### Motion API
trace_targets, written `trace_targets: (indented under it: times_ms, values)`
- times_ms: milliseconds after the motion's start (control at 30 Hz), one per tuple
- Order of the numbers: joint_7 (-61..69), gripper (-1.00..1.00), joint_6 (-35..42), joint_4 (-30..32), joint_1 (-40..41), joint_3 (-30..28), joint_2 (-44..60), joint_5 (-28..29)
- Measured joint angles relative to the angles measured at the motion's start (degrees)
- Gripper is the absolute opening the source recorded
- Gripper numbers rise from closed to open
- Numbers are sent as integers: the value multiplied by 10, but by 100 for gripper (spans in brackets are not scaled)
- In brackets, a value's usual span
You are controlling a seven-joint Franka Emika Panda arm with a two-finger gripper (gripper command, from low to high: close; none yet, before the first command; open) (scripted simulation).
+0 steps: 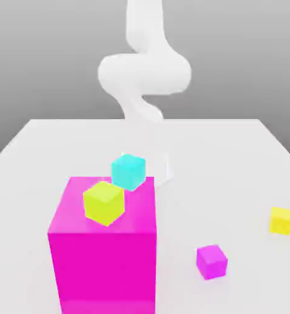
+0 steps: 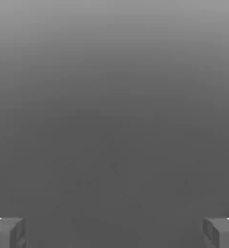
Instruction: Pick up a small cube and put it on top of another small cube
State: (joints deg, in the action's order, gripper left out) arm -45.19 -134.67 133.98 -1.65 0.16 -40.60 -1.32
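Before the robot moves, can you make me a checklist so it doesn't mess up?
1. Jaws open: ok, they stand wide apart.
2. Nothing between the jaws: ok.
3. Small magenta cube free on top: ok, nothing sits on it.
4. Small yellow cube free on top: ok.
5. Small magenta cube stacked on another small cube: not ok, it's on the table.
6. Which cube goes underneath: cannot tell.

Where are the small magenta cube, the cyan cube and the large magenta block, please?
Small magenta cube [image 1: 212,262]: exterior view, front face.
Cyan cube [image 1: 128,173]: exterior view, visible middle.
Large magenta block [image 1: 104,270]: exterior view, front face.
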Motion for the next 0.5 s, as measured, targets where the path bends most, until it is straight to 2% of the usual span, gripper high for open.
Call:
trace_targets:
  times_ms: [300,500]
  values:
    - [15,0,-104,80,-54,23,191,-37]
    - [8,0,-174,132,-79,52,315,-38]
